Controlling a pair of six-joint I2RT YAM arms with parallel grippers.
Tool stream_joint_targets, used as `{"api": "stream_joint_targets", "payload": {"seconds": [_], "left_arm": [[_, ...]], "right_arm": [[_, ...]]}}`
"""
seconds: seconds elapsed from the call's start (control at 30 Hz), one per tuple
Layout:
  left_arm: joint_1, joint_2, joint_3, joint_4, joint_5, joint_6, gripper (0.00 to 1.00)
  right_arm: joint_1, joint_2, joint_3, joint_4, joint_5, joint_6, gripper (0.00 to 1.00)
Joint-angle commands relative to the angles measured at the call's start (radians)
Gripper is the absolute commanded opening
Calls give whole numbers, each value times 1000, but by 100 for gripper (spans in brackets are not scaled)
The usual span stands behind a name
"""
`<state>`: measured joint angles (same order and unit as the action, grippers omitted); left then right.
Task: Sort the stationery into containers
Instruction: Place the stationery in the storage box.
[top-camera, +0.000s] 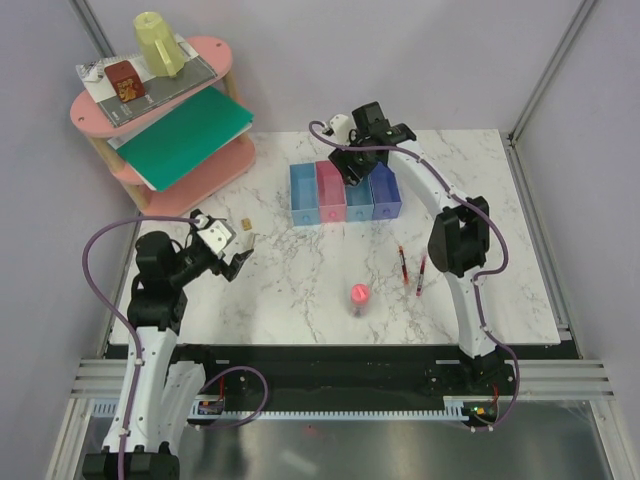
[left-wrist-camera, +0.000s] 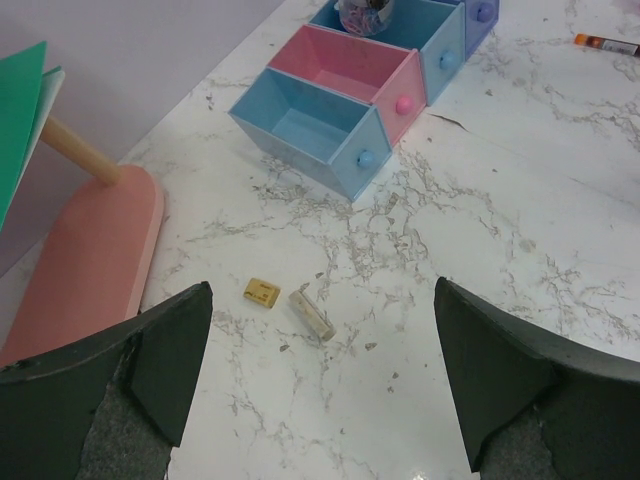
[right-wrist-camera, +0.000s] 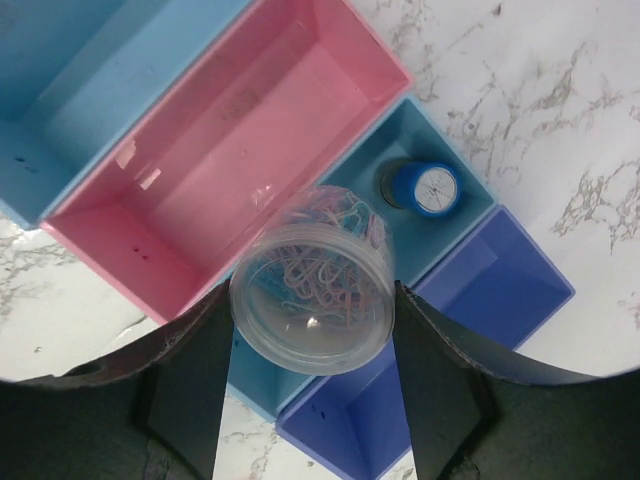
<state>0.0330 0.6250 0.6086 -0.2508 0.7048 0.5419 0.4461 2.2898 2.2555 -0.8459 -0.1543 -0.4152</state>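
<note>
Table (top-camera: 300, 300): white marble pattern, under both arms.
Bins (top-camera: 304, 214): four joined in a row, light blue, pink, light blue, purple-blue. They sit directly below the right gripper.
Right gripper (right-wrist-camera: 312, 335): clenched on a clear jar (right-wrist-camera: 312, 300) of pastel paper clips, one finger on each side. The jar's round end faces the wrist, and it hangs over the pink and second light blue bins.
Left gripper (left-wrist-camera: 322, 290): fingers spread wide, grasping nothing, above the table.
Pens (top-camera: 402, 265): two, red, side by side, long axes running roughly near to far, well apart from the right gripper.
Tube (top-camera: 358, 297): upright, pink cap on top, near the pens.
Bottle (right-wrist-camera: 425, 188): upright in the second light blue bin, blue cap up, just beside the held jar. The print on the cap is unreadable.
Blocks (left-wrist-camera: 262, 291): two, tan, flat on the table just ahead of the left gripper's fingers. The longer one (left-wrist-camera: 312, 315) lies slanted. The label on the squarer one is too small to read.
</note>
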Motion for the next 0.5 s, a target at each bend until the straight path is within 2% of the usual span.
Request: {"api": "stream_joint_targets", "payload": {"seconds": [0.0,0.3,0.47], "left_arm": [[-1,-8,22,7,-18,-19,97],[-1,42,-4,99,-62,-22,97],[-1,146,-21,169,-99,-11,97]], "right_arm": [[-40,-16,-23,39,-27,-22,56],[-50,-41,-139,100,-68,-16,56],[-49,-41,-146,103,-80,1,59]]}}
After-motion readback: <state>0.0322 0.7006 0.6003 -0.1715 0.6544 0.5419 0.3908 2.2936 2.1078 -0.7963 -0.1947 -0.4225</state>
